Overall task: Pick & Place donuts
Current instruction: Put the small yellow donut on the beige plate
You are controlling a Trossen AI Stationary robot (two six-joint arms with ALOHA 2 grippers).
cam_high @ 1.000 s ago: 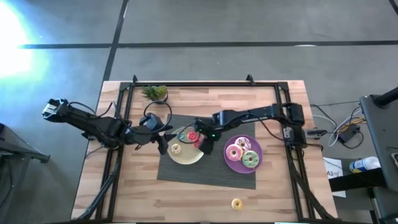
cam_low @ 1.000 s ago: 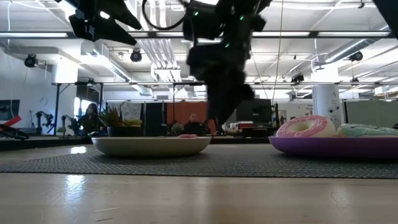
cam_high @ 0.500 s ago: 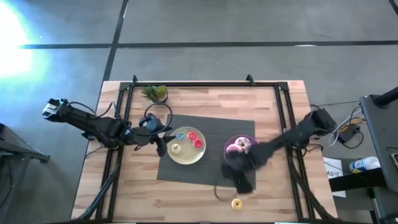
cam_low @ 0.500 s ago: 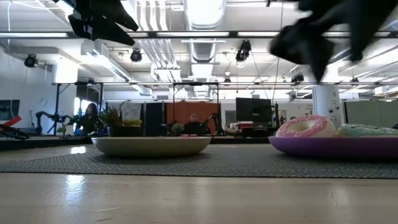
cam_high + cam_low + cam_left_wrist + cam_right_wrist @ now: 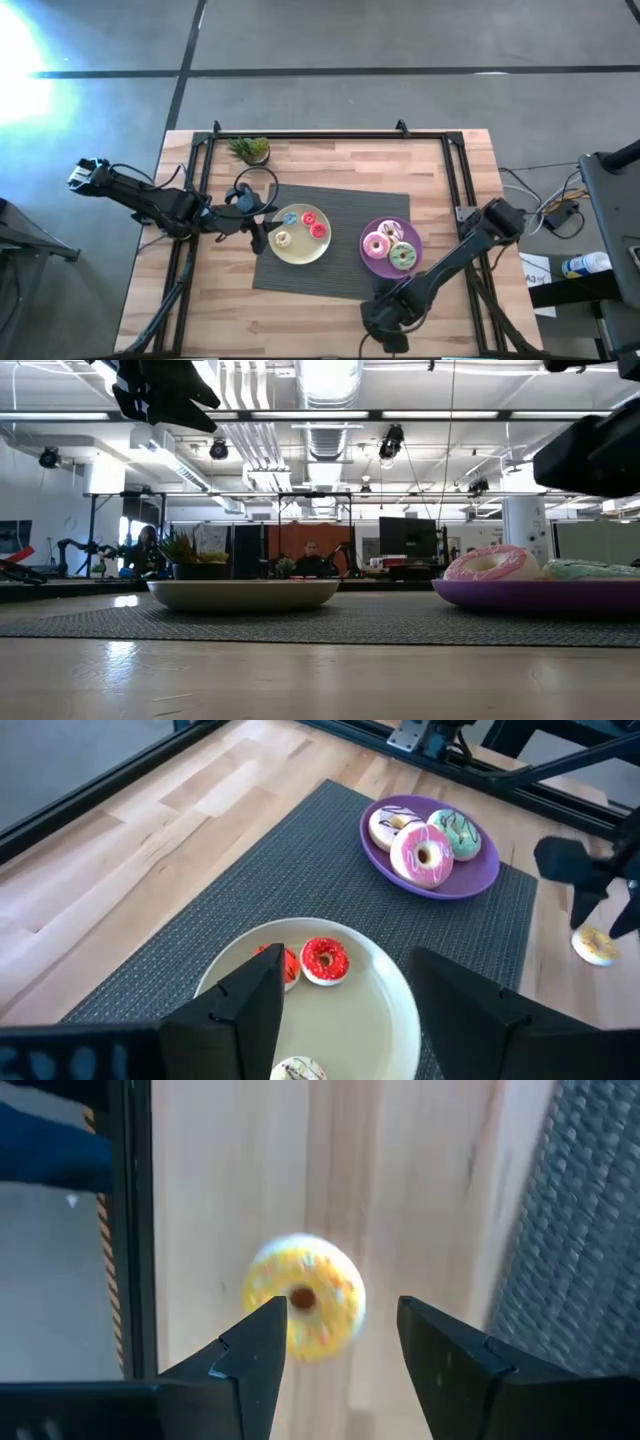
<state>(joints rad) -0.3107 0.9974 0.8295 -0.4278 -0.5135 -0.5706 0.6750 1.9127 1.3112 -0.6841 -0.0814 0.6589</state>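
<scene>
Now the right gripper [image 5: 335,1355] hangs open over the yellow donut [image 5: 304,1310] on bare wood; the left gripper [image 5: 345,1005], also open, waits above the cream plate [image 5: 385,1020].

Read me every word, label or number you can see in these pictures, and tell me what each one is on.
Nothing can be read for certain.
White sheet, in the high view: dark print, too small to read.
Bottle beside it: label blurred, unreadable.
</scene>
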